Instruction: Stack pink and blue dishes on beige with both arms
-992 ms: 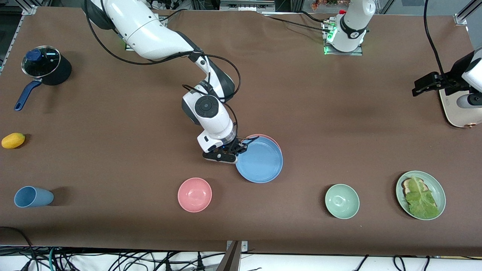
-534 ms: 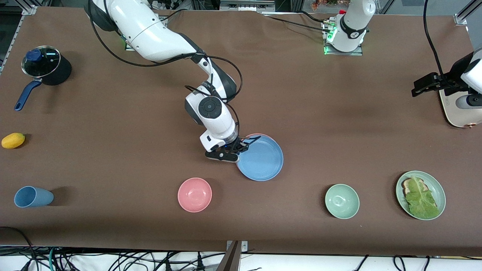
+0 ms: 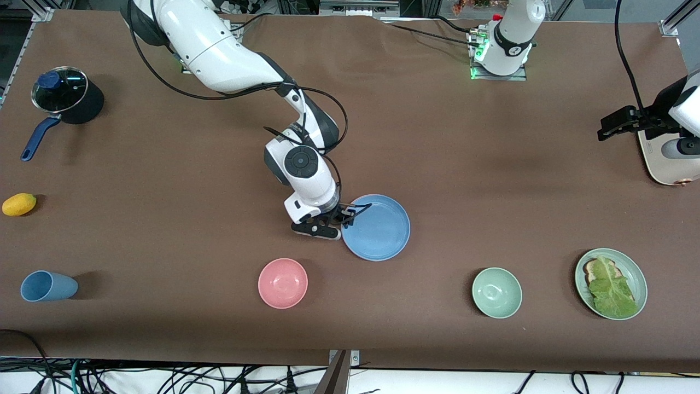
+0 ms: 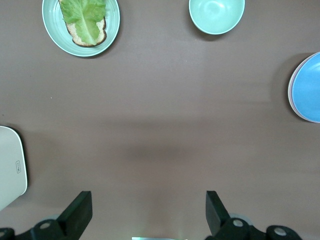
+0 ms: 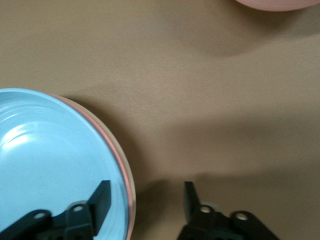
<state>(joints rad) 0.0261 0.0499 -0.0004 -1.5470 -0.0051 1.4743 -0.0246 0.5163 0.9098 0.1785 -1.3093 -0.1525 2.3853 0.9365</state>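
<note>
The blue plate lies flat at the middle of the table, covering what is under it in the front view. In the right wrist view the blue plate tops a thin pink rim and a beige rim, all stacked. My right gripper is open astride the stack's edge toward the right arm's end. One finger hangs over the blue plate and the other stands outside the rim, gripping nothing. My left gripper waits open over bare table at the left arm's end.
A pink bowl and a green bowl sit nearer the front camera than the stack. A green plate holds toast and lettuce. A blue cup, a yellow fruit, a lidded pot and a white board stand toward the table's ends.
My right gripper set the tilted blue plate down flat on the pink plate, then opened and let go. The pink rim no longer shows in the front view. The left arm stayed still.
</note>
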